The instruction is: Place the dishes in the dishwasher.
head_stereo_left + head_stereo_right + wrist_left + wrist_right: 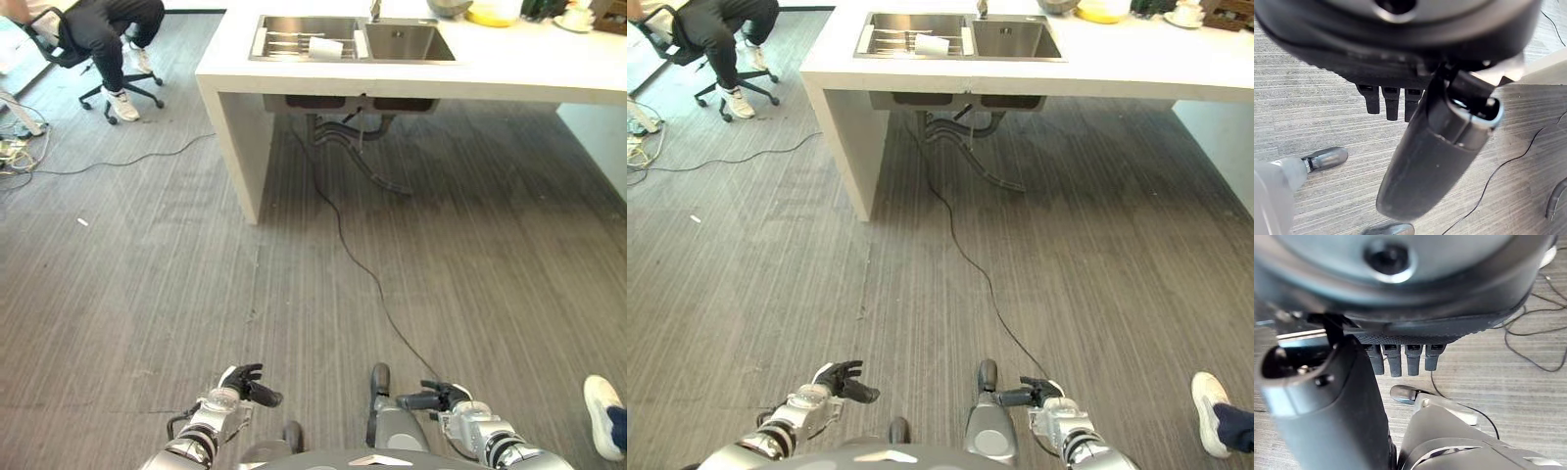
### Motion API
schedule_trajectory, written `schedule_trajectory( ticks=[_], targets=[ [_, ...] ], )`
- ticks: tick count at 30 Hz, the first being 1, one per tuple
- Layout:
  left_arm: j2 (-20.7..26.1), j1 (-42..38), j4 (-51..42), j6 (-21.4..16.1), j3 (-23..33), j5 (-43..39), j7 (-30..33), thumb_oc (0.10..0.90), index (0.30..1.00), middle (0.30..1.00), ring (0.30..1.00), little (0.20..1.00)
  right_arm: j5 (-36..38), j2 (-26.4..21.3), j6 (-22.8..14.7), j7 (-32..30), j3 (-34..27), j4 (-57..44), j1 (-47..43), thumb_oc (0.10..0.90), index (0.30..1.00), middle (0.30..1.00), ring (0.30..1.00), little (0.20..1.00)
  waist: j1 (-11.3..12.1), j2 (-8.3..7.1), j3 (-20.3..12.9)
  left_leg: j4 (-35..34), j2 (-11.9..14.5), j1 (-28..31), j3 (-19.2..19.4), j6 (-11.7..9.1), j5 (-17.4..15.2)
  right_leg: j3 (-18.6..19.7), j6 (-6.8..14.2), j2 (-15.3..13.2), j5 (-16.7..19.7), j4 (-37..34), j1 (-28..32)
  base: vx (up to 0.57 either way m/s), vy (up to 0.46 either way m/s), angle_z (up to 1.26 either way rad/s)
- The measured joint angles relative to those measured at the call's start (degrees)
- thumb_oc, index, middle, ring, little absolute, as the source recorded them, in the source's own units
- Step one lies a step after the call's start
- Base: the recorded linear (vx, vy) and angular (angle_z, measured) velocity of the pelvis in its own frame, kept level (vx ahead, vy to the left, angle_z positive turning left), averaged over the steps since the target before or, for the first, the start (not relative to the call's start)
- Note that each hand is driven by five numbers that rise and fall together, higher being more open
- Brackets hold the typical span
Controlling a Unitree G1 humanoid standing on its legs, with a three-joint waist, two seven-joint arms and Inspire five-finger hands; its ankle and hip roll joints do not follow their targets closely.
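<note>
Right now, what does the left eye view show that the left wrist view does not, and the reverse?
Left eye view adds: the white counter with its double sink, a rack in the sink's left basin, a seated person on an office chair at far left, a person's white shoe at lower right, and the right hand, low and empty.
Left wrist view adds: a close look along the left hand, fingers relaxed, thumb extended, holding nothing.
Shared: the left hand and the grey floor.

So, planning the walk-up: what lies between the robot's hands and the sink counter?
Bare grey floor, crossed by one thin black cable running toward the counter, seen in both eye views. Left hand and right hand hold nothing.
</note>
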Motion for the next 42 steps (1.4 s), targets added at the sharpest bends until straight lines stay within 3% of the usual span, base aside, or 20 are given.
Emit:
schedule_trajectory(
  ticks=[5, 8, 11, 13, 15, 16, 18, 21, 23, 25, 26, 27, 28, 30, 33, 36, 37, 39, 41, 42],
  targets=[
    [-0.9, 3.9, -2.0, 0.1, 0.3, -2.2, -0.1, 0.8, 0.9, 0.9, 0.9, 0.9, -0.1, -2.5, -0.2, -0.3, -0.1, 0.0, 2.4, 0.8, 0.9, 0.9, 0.9, 0.9, 0.0, 5.21, -4.3, 6.2, 9.6, 0.5, -3.3, -5.3, -0.7, -3.8, -8.6, 9.0, -1.1, 1.0, 5.2, 0.26, -0.243, 0.5],
    [0.2, 4.8, -5.0, 0.5, 1.6, -3.4, 0.0, 0.8, 0.9, 0.9, 0.9, 0.9, -0.2, -2.9, -0.3, -0.3, 0.0, -1.3, 3.5, 0.8, 0.9, 0.9, 0.9, 0.9, 1.2, 3.06, -4.7, 23.3, 9.9, -6.9, -6.8, -7.8, -2.3, -4.4, -10.3, 11.2, -2.3, -1.5, 8.1, 0.27, -0.392, 0.0],
    [1.3, 4.3, -9.6, 0.4, 2.3, -3.5, 0.4, 0.8, 0.9, 0.9, 0.9, 0.9, -0.3, -3.1, -0.3, -0.2, 0.6, -1.1, 4.3, 0.8, 0.9, 0.9, 0.9, 0.9, 2.6, 1.47, -3.9, 47.2, 9.9, -18.6, -8.6, -8.3, 2.6, -5.3, -13.6, 12.2, -3.1, -1.8, 10.3, 0.16, -0.17, 0.01],
    [1.5, 3.9, -13.1, 0.7, 2.1, -3.6, 0.3, 0.8, 0.9, 0.9, 0.9, 0.9, -0.4, -3.2, -0.1, -0.4, 0.5, -1.1, 3.8, 0.8, 0.9, 0.9, 0.9, 0.9, 2.7, 1.21, -3.3, 52.8, 9.2, -23.4, -6.0, -6.9, 4.2, -5.4, -15.7, 12.1, -5.1, -1.0, 10.5, 0.25, -0.077, 0.15],
    [1.8, 3.3, -19.7, 0.6, 2.3, -3.6, 0.3, 0.8, 0.9, 0.9, 0.9, 0.9, -0.3, -3.2, 0.0, -0.6, -0.2, -0.7, 2.9, 0.8, 0.9, 0.9, 0.9, 0.9, 4.3, 0.9, 0.1, 50.8, 5.4, -26.6, -4.2, -5.1, 0.1, -4.8, -16.4, 11.6, -6.2, -1.9, 12.9, 0.35, -0.031, 0.05],
    [1.8, 3.8, -23.0, 0.6, 2.3, -3.7, 0.2, 0.8, 0.9, 0.9, 0.9, 0.9, -0.3, -3.2, 0.0, -0.6, -0.7, 0.0, 2.7, 0.8, 0.9, 0.9, 0.9, 0.9, 5.6, 0.71, 0.9, 44.4, 3.1, -27.2, -4.1, -4.9, -1.0, -4.2, -15.7, 11.0, -6.3, -2.8, 13.6, 0.48, -0.017, -0.34],
    [2.2, 4.6, -28.5, 0.2, 2.3, -3.9, 0.2, 0.8, 0.9, 0.9, 0.9, 0.9, -0.3, -4.1, -0.1, -0.2, -1.9, 1.4, 2.4, 0.8, 0.9, 0.9, 0.9, 0.9, 9.0, 3.19, 2.2, 17.8, 0.3, -27.7, -1.1, -4.8, 4.2, -2.7, -13.7, 12.5, -5.3, -7.9, 17.4, 0.43, -0.026, -0.43],
    [2.6, 5.3, -30.5, -0.3, 4.8, -4.4, 0.2, 0.8, 0.9, 0.9, 0.9, 0.9, -0.3, -4.7, -0.4, 0.3, -1.4, 2.7, 2.6, 0.8, 0.9, 0.9, 0.9, 0.9, 10.3, 7.55, 3.6, 2.5, 0.7, -28.0, -4.1, -6.7, 10.2, -2.2, -14.1, 16.0, -7.4, -7.9, 20.5, 0.39, -0.018, -0.29],
    [4.0, 6.6, -30.0, -0.2, 7.5, -4.6, 0.3, 0.8, 0.9, 0.9, 0.9, 0.9, -0.3, -3.8, -0.6, 0.8, -1.8, 4.8, 3.4, 0.8, 0.9, 0.9, 0.9, 0.9, 11.7, 6.74, 3.8, 0.0, 0.0, -29.2, -2.8, -7.3, 12.1, -1.0, -13.5, 16.3, -10.7, -7.8, 24.3, 0.43, 0.031, -0.41],
    [5.3, 9.4, -30.8, -0.5, 10.1, -4.6, 0.3, 0.8, 0.9, 0.9, 0.9, 0.9, -1.4, -3.1, -0.1, 1.3, -1.6, 6.4, 3.9, 0.8, 0.9, 0.9, 0.9, 0.9, 13.7, 4.64, 2.7, 1.7, 0.8, -27.8, -0.7, -4.2, 10.5, 1.7, -12.1, 16.3, -13.8, -7.6, 26.5, 0.33, 0.068, -0.47],
    [6.4, 10.1, -31.2, -0.3, 10.2, -4.6, 0.6, 0.8, 0.9, 0.9, 0.9, 0.9, -1.8, -2.7, -0.2, 1.2, -1.5, 6.2, 4.3, 0.8, 0.9, 0.9, 0.9, 0.9, 13.8, 3.44, 2.6, 2.5, 0.2, -27.4, -0.4, -1.2, 13.6, 2.2, -11.2, 15.3, -14.9, -7.5, 27.6, 0.54, 0.119, -0.63],
    [7.4, 11.3, -32.4, 0.5, 11.6, -4.4, 0.6, 0.8, 0.9, 0.9, 0.9, 0.9, -2.7, -1.4, -0.3, 1.3, -1.7, 6.8, 3.9, 0.8, 0.9, 0.9, 0.9, 0.9, 14.1, -0.62, 2.6, 3.9, -1.6, -26.5, 0.3, 1.1, 15.6, 3.3, -10.3, 12.7, -15.4, -6.4, 28.5, 0.43, 0.092, -0.55],
    [8.0, 11.8, -32.8, 0.7, 11.8, -4.3, 0.6, 0.8, 0.9, 0.9, 0.9, 0.9, -2.9, -0.5, -0.4, 1.3, -2.7, 7.6, 3.5, 0.8, 0.9, 0.9, 0.9, 0.9, 14.6, -1.76, 2.5, 3.9, -1.8, -25.1, 0.5, 1.7, 16.0, 4.1, -9.8, 11.8, -15.1, -4.3, 28.3, 0.39, 0.103, -0.66],
    [9.3, 13.4, -34.2, 0.9, 11.7, -3.8, 0.3, 0.8, 0.9, 0.9, 0.9, 0.9, -3.1, 1.7, -1.0, 1.3, -5.1, 7.8, 4.2, 0.8, 0.9, 0.9, 0.9, 0.9, 14.9, -2.8, 1.3, 3.9, -1.4, -20.8, 1.7, 3.9, 17.1, 4.2, -6.1, 11.5, -14.1, 3.4, 28.0, 0.31, 0.117, -0.56],
    [10.1, 12.4, -42.7, 1.4, 12.7, -2.3, 0.7, 0.8, 0.9, 0.9, 0.9, 0.9, -2.9, 4.0, -1.3, 2.6, -5.9, 5.4, 7.1, 0.8, 0.9, 0.9, 0.9, 0.9, 13.2, -3.41, -0.6, 5.1, -2.6, -17.1, 1.2, 5.2, 12.5, 3.9, 2.1, 9.1, -7.8, 31.6, 16.3, 0.17, 0.118, 0.06],
    [13.2, 10.0, -54.4, -0.5, 13.3, 1.1, 3.3, 0.8, 0.9, 0.9, 0.9, 0.9, -1.9, 3.2, -1.8, 2.1, -6.8, 1.5, 6.5, 0.8, 0.9, 0.9, 0.9, 0.9, 10.3, -1.54, 0.4, 5.9, -4.1, -13.4, -0.3, 6.9, 9.3, 4.7, 1.7, 3.7, -8.4, 54.2, 1.6, 0.26, 0.064, 0.3],
    [13.2, 10.0, -54.4, -0.5, 13.3, 1.1, 3.3, 0.8, 0.9, 0.9, 0.9, 0.9, -1.9, 3.2, -1.8, 2.1, -6.8, 1.5, 6.5, 0.8, 0.9, 0.9, 0.9, 0.9, 10.3, -1.54, 0.4, 5.9, -4.1, -13.4, -0.3, 6.9, 9.3, 4.7, 1.7, 3.7, -8.4, 54.2, 1.6, 0.19, 0.004, -0.09],
    [14.8, 6.6, -55.4, -0.7, 13.9, 3.8, 5.6, 0.8, 0.9, 0.9, 0.9, 0.9, -1.8, 1.6, -2.5, 2.0, -6.8, -1.0, 6.0, 0.8, 0.9, 0.9, 0.9, 0.9, 8.7, 2.72, 0.8, 4.1, -3.1, -9.5, -0.7, 6.5, 8.2, 0.0, -0.8, -0.1, -11.2, 51.3, -2.9, 0.37, -0.238, 0.13],
    [15.9, 0.1, -54.2, -1.7, 17.6, 5.4, 10.1, 0.8, 0.9, 0.9, 0.9, 0.9, 0.0, 0.8, -2.5, 2.1, -6.4, -3.4, 6.3, 0.8, 0.9, 0.9, 0.9, 0.9, 6.7, 3.55, 0.2, 3.8, -3.8, -8.0, 1.0, 1.5, 4.4, -5.2, -0.4, -3.6, -9.6, 19.5, -3.0, 0.34, -0.273, 0.34],
    [15.9, 0.1, -54.2, -1.7, 17.6, 5.4, 10.1, 0.8, 0.9, 0.9, 0.9, 0.9, 0.0, 0.8, -2.5, 2.1, -6.4, -3.4, 6.3, 0.8, 0.9, 0.9, 0.9, 0.9, 6.7, 3.55, 0.2, 3.8, -3.8, -8.0, 1.0, 1.5, 4.4, -5.2, -0.4, -3.6, -9.6, 19.5, -3.0, 0.11, -0.099, 0.18]
  ],
)
